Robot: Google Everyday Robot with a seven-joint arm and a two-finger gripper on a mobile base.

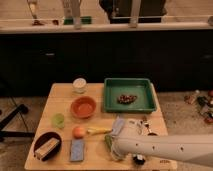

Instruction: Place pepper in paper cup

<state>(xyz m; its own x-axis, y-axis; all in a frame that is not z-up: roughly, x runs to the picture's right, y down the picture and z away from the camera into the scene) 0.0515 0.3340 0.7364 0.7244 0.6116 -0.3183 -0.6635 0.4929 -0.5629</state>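
Gripper [112, 148] sits low over the front part of the wooden table [62, 100], at the end of the white arm [160, 149] reaching in from the lower right. Its fingers are pressed together, mostly tucked under the arm's bulk.

Pepper [106, 142] shows as a dark green strip right at the gripper, just left of the arm's end. Can't tell if it's actually pinched or just lying against it.

Paper cup [79, 85] stands well apart from it at the back left of the table, just behind the orange bowl [83, 107] and left of the green tray [142, 92], which has some brown stuff [126, 98] in it.

Between bowl and pepper lies a yellow banana-like thing [99, 131] next to a round orange fruit [78, 131]. Further left are a small lime cup [59, 120], a dark bowl [39, 138] holding a tan block [47, 147], and a blue sponge [76, 149].
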